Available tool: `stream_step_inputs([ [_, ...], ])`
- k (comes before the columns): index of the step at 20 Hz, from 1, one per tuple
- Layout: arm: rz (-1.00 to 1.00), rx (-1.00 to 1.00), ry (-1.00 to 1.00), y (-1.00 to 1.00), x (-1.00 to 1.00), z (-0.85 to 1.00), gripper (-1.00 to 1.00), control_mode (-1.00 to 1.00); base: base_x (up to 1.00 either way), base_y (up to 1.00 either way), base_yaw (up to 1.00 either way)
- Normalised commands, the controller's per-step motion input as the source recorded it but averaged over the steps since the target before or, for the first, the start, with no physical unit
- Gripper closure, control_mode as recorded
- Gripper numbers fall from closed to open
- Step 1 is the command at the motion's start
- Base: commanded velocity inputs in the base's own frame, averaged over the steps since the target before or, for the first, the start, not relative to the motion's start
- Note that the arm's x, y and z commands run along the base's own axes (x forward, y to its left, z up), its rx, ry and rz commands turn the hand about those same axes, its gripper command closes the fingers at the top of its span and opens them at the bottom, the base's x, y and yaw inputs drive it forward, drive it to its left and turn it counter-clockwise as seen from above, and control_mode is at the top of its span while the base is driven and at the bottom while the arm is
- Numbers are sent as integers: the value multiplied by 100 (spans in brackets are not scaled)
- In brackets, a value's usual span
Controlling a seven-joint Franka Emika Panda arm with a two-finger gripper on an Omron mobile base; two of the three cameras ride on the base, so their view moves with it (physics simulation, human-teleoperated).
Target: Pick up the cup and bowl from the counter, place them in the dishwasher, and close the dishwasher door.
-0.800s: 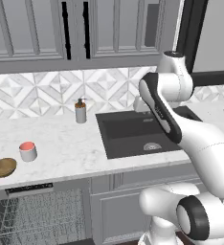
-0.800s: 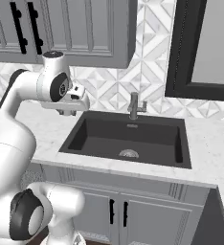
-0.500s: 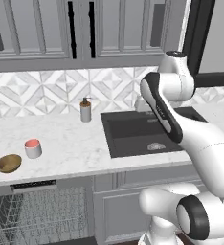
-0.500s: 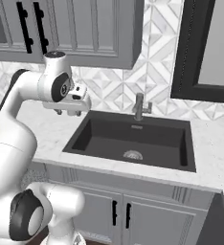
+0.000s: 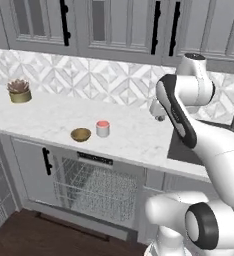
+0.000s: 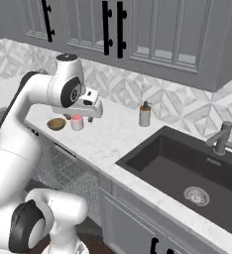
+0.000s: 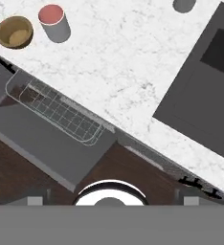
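On tabletop, cup [image 5: 103, 128] & bowl [image 5: 81, 134] sit close: claw [image 6: 90, 102] (spread/pinched? can't tell) approaching cup may nudge bowl off edge.

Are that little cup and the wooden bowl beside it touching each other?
Apart. The hand view, looking down from above, shows a strip of bare white counter between the cup and the bowl; the left base view shows the same gap.

On the white counter [image 6: 110, 136], the bowl [image 6: 56, 124] and the cup [image 6: 77, 122] stand side by side just behind the arm's hand, a soap bottle [image 6: 145, 114] stands farther right near the wall, and a dark sink [image 6: 192, 171] with a tap [image 6: 221, 140] lies beyond.
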Motion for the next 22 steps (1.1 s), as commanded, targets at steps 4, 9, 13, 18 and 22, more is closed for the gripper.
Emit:
stream_step_inputs([
  [4, 0, 0, 0, 0, 0, 0, -100, 100, 3, -36, 78],
  [9, 0, 0, 0, 0, 0, 0, -100, 100, 16, -44, 63],
  [13, 0, 0, 0, 0, 0, 0, -100, 100, 36, -39, 40],
  [18, 0, 0, 0, 0, 0, 0, -100, 100, 28, -54, 31],
  [22, 0, 0, 0, 0, 0, 0, -100, 100, 24, -71, 27],
])
